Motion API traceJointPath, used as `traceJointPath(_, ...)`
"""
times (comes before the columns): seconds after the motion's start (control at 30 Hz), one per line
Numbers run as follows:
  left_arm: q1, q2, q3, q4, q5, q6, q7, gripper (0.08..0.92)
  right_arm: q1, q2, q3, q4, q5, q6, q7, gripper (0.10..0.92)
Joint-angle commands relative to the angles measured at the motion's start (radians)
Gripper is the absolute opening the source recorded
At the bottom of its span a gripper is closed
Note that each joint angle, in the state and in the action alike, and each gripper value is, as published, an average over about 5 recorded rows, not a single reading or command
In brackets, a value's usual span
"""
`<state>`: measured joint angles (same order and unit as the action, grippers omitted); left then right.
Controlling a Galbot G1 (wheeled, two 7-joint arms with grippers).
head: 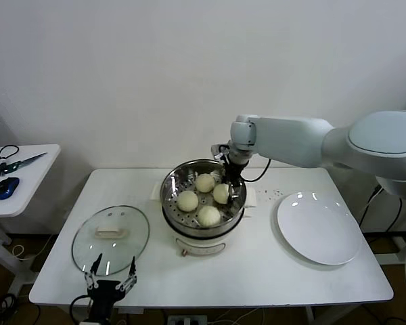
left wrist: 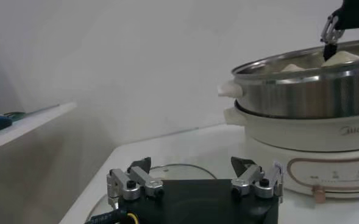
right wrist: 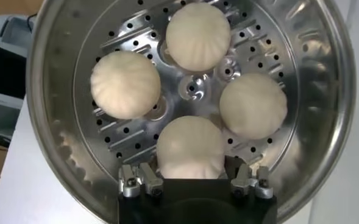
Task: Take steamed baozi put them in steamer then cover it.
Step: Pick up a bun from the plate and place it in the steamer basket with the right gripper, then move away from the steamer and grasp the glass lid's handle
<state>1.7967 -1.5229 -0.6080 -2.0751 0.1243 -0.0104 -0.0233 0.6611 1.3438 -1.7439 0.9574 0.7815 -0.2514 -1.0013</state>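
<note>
Four cream-white baozi lie in the steel steamer [head: 170,184] on the cream cooker base [head: 201,245]: one at the back [head: 204,182], one on the right [head: 221,193], one on the left [head: 187,200], one in front [head: 209,215]. My right gripper [head: 228,181] hangs inside the steamer's far right rim. In the right wrist view it [right wrist: 190,165] is open, its fingers straddling one baozi [right wrist: 190,146] that rests on the perforated floor [right wrist: 191,88]. The glass cover [head: 110,238] lies flat on the table at the left. My left gripper [head: 110,276] is open and empty at the cover's front edge.
An empty white plate [head: 319,227] lies right of the steamer. A side table [head: 24,172] with scissors and a blue mouse stands at the far left. In the left wrist view the steamer [left wrist: 307,91] rises beyond the cover [left wrist: 167,173].
</note>
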Motion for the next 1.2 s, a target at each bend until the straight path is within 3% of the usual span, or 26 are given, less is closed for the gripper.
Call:
traceJointPath(0.03,-0.002,0.001,0.000,0.002,-0.002,0.001,0.000,0.823,-0.020,0.007,0.000,-0.004,-0.024,-0.005,0.005,0.753)
traceJointPath(0.2,-0.001,0.002,0.000,-0.001,-0.001,0.001,0.000,0.823,-0.001,-0.015,0.023,0.016,-0.025,-0.007,0.003,0.818)
traceJointPath(0.63,-0.003,0.007,-0.006,-0.017,0.004,0.006,0.001,0.823,0.072,-0.208,0.159,0.124,0.030,0.057,0.012,0.823)
traceJointPath(0.93,-0.011,0.005,-0.032,-0.018,0.022,0.010,0.002,0.823,-0.055,-0.503,0.326,0.303,0.131,0.325,0.535,0.823)
traceJointPath(1.2,-0.039,-0.015,-0.040,-0.036,0.066,0.026,0.013,0.823,-0.358,-0.697,0.676,0.431,0.138,0.375,0.728,0.823)
